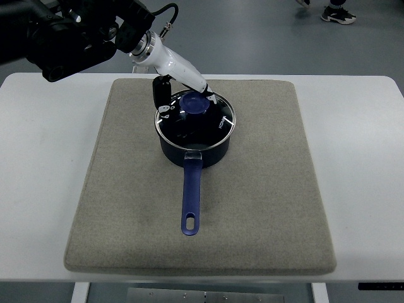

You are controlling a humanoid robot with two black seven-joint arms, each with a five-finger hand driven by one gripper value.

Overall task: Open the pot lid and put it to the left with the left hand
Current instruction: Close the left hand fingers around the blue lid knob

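Note:
A dark blue saucepan (193,151) stands on the grey mat (265,189), its long blue handle (191,202) pointing toward the near edge. A glass lid (214,123) with a blue knob (194,104) rests on the pan. My left hand (183,95) comes in from the upper left and hovers over the lid's far side. Its black thumb (163,96) hangs left of the knob. Its other fingers (206,92) lie just behind the knob. They are spread around the knob with a gap, holding nothing.
The mat covers the middle of a white table (44,189). Bare mat lies to the left and right of the pan. A person's shoes (338,14) show on the floor at the top right.

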